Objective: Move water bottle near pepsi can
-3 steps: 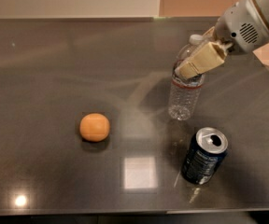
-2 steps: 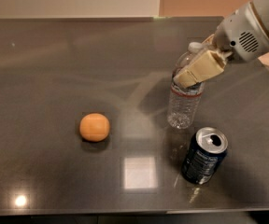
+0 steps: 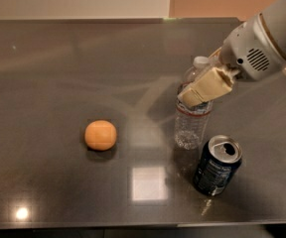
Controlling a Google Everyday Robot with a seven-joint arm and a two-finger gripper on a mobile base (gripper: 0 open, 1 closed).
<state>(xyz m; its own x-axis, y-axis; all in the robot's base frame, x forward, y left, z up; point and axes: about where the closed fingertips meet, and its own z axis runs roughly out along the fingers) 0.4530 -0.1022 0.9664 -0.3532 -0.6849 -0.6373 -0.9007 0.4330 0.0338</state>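
Note:
The water bottle [image 3: 192, 120], clear with a white cap and a red and white label band, stands upright on the dark table [image 3: 58, 68], right of centre. My gripper [image 3: 202, 86] comes in from the upper right and is shut on the bottle's upper body; a tan finger [image 3: 206, 89] lies across its front. The pepsi can [image 3: 216, 165], dark navy with a silver top, stands just to the lower right of the bottle, a small gap apart.
A round orange fruit [image 3: 101, 135] lies on the table left of the bottle. The table's front edge runs along the bottom of the view. A pale wall is behind the far edge.
The gripper and the bottle have shifted slightly down toward the front of the table, closer to the can. The can and the orange have not moved.

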